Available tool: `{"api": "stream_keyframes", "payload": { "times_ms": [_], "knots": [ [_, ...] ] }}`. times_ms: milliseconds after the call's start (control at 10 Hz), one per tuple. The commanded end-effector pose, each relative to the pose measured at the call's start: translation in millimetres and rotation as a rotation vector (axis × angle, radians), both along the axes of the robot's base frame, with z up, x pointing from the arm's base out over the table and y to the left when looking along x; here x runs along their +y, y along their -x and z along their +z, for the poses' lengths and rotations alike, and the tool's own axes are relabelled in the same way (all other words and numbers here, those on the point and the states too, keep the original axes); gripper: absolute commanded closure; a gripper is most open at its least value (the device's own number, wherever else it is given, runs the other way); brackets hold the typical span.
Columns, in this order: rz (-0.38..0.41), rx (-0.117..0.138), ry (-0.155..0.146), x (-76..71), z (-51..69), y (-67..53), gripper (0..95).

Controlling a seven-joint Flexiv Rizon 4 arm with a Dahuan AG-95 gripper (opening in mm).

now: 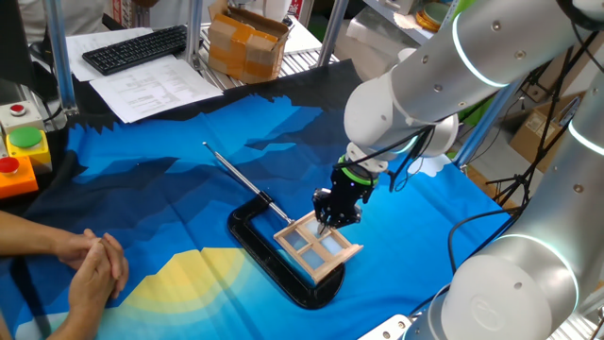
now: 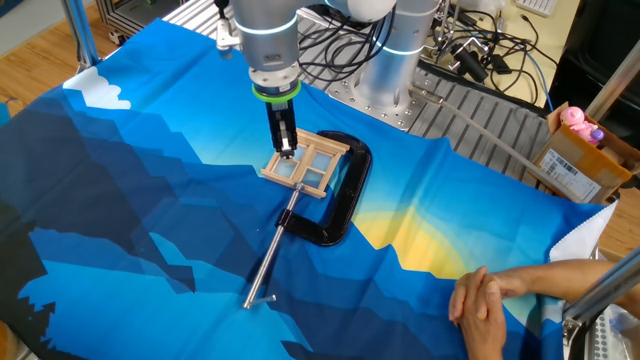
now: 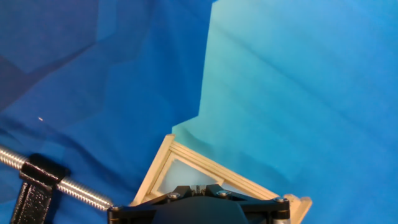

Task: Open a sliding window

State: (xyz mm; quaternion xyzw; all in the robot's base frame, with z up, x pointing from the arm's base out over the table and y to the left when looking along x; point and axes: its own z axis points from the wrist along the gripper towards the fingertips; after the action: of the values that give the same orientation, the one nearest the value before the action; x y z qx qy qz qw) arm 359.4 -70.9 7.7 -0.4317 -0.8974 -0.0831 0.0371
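One fixed view: sliding window [image 1: 318, 246] lying flat at lower centre of frame, on the blue patterned cloth [image 1: 170, 179] covering the surface. Light wood frame, cross bars, four pale bluish panes. Held in the black C-shaped clamp [image 1: 274, 255], clamp body curving around the window's left and lower sides; metal rod [image 1: 236, 173] running up and left from the clamp. End effector [image 1: 324, 227] pointing straight down, tip inside the window's outer frame, near the top corner pane. Fingers together, no gap seen; nothing between them. Contact with the wood likely, not certain from this angle. White arm [image 1: 425, 85] reaching in from upper right. Pair of clasped hands [image 1: 90, 269] resting on the cloth at lower left, well apart from the window. Keyboard [image 1: 137, 47], papers [image 1: 151, 85] and cardboard box [image 1: 247, 42] along the top of frame; button box [image 1: 21, 156] at left edge.

Other fixed view: same window [image 2: 312, 165] at upper centre, clamp [image 2: 345, 190] to its right and below, rod [image 2: 272, 255] trailing down-left. End effector [image 2: 287, 152] standing over the window's left part, tip down on or just above the frame bar.

Hand view: wooden corner of window [image 3: 165, 163] at lower centre, pale pane behind it; black end effector housing [image 3: 199, 208] filling bottom edge, fingertips hidden. Threaded rod [image 3: 68, 186] at lower left.
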Motion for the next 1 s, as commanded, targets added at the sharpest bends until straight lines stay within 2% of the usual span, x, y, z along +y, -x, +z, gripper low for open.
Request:
{"api": "stream_keyframes", "payload": {
  "times_ms": [100, 1000],
  "knots": [
    [-0.006, 0.005, -0.001, -0.1, 0.9, 0.8, 95.0],
    [-0.001, 0.011, 0.017, -0.1, 1.0, 8.0, 95.0]
  ]
}}
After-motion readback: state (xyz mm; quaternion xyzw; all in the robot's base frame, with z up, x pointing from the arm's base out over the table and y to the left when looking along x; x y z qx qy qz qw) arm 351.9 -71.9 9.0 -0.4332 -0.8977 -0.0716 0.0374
